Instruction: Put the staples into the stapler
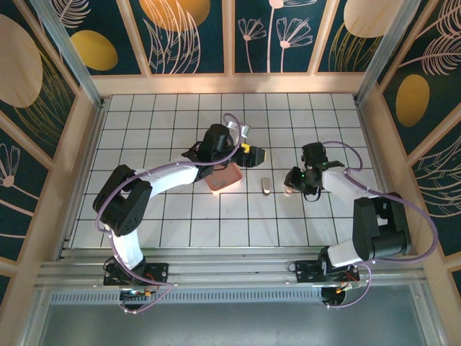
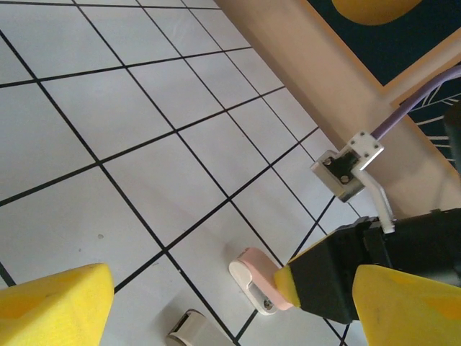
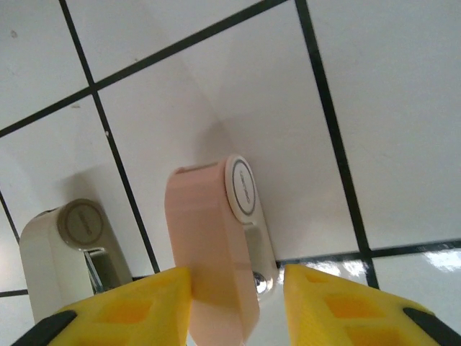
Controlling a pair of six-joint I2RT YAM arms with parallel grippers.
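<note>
While L gripper (image 2: 234, 299) gapes empty, R gripper (image 3: 238, 292) straddles pink-white stapler (image 3: 212, 238), grip unclear.

Had the left arm (image 1: 155, 180) folded at its dark elbow toward the left edge of the table (image 1: 180, 216), the pale forearm reaching across to the middle, and the left gripper (image 1: 252, 153) pointing right with its yellow fingers (image 2: 54, 303) spread wide. Had the right arm (image 1: 360, 194) bent at the elbow near the right edge, forearm angled back toward the middle, wrist tipped down. Set the right gripper (image 1: 294, 180) low over the table, yellow fingers (image 3: 122, 313) only partly apart; could not tell whether clamped.
</note>
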